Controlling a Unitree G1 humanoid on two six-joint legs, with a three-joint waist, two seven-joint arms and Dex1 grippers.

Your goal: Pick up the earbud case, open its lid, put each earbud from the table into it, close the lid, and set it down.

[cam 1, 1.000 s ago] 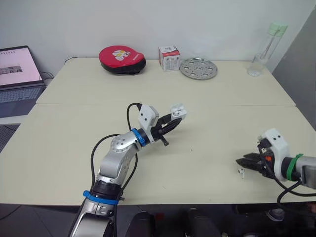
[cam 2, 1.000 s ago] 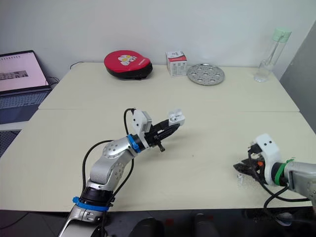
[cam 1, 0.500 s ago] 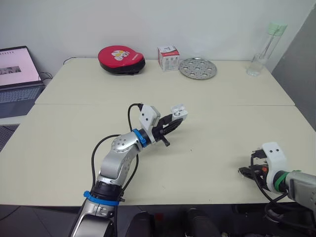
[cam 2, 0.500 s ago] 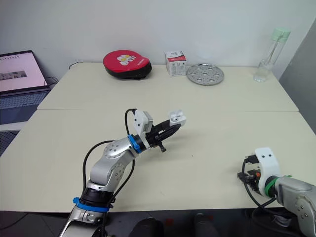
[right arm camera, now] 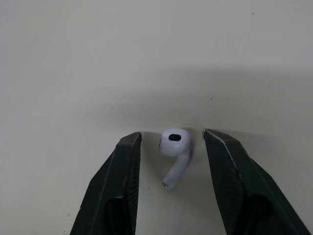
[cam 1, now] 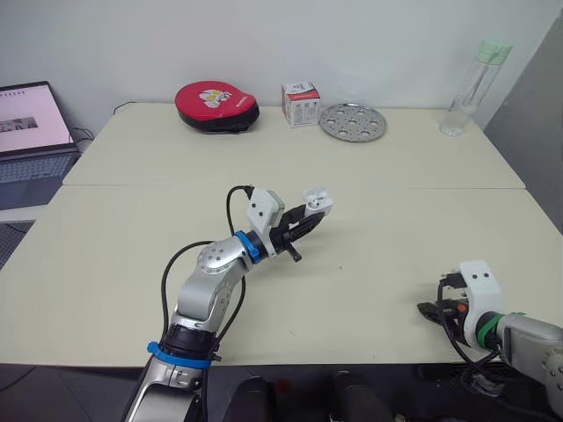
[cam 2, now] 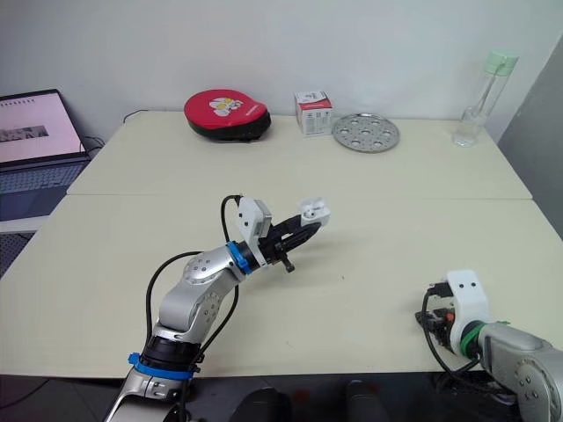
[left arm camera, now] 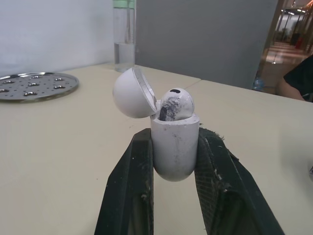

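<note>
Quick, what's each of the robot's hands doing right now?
Left end effector: closed on the earbud case, lid open.
Right end effector: open, straddling an earbud, not gripping it.

Earbud case [left arm camera: 174,147], frame centre: white plastic, satin, scuffed, dark smudges. Earbud [right arm camera: 174,142] on desk [right arm camera: 73,58]: glossy smooth white plastic. Desk: matt cream, smooth. Jaws: matt black plastic, grainy. Perforated plate [cam 1: 353,121], upper centre: dull-sheen metal. Bottle [cam 1: 471,83], upper right: clear.

Two earbuds [right arm camera: 174,146] [left arm camera: 175,104], one earbud case [left arm camera: 174,147], one bottle [cam 1: 471,83], plate [cam 1: 353,121], box [cam 1: 301,104], laptop [cam 1: 31,145], perhaps red pouch [cam 1: 216,105]
</note>
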